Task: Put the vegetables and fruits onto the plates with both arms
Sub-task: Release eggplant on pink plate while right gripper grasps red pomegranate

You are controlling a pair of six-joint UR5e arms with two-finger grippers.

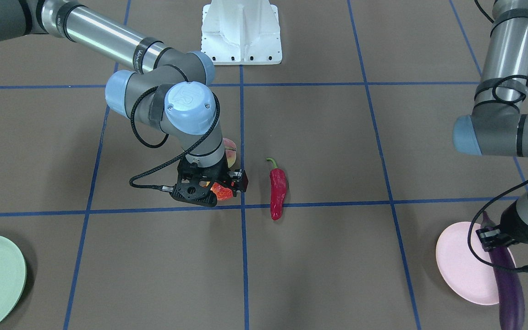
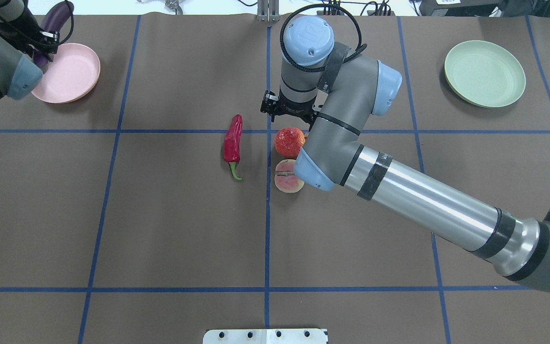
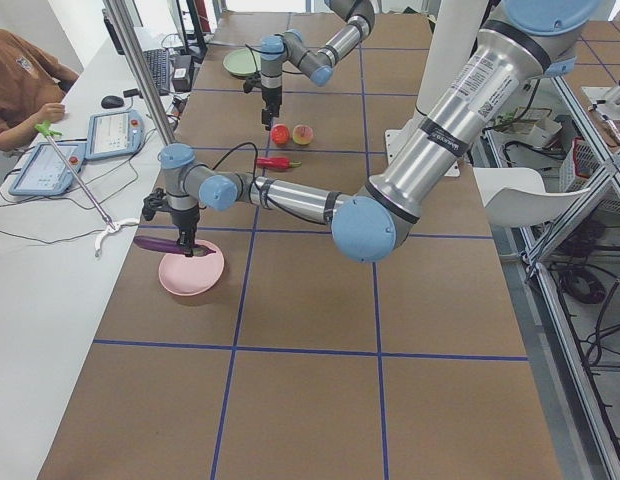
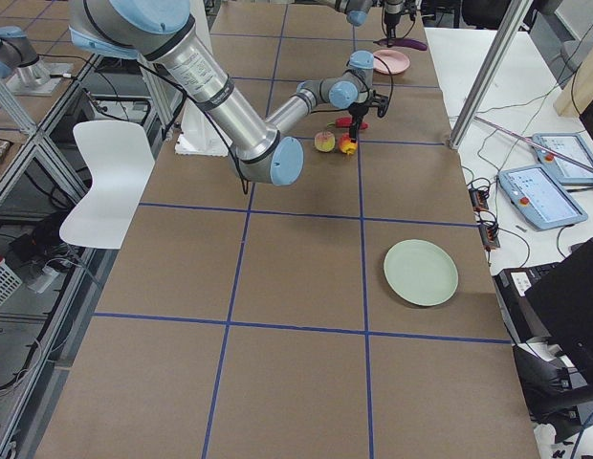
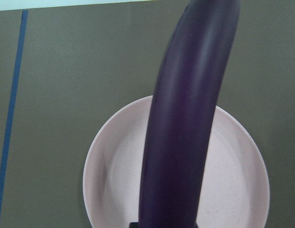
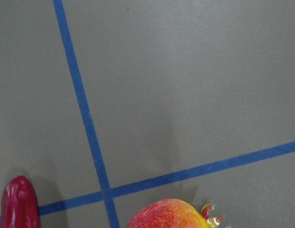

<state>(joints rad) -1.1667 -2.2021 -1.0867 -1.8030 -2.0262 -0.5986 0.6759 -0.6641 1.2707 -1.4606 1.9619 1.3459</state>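
Note:
My left gripper is shut on the long purple eggplant and holds it just above the pale pink plate. The left wrist view shows the eggplant hanging over the plate. My right gripper is low over the red-orange pomegranate, jaws open on either side of it; the fruit rests on the table. The peach lies right beside it. The red chili pepper lies a little further to the side. The mint green plate is bare.
The white base block stands at the robot's edge of the table. Blue tape lines cross the brown table. A person sits at a side desk with tablets.

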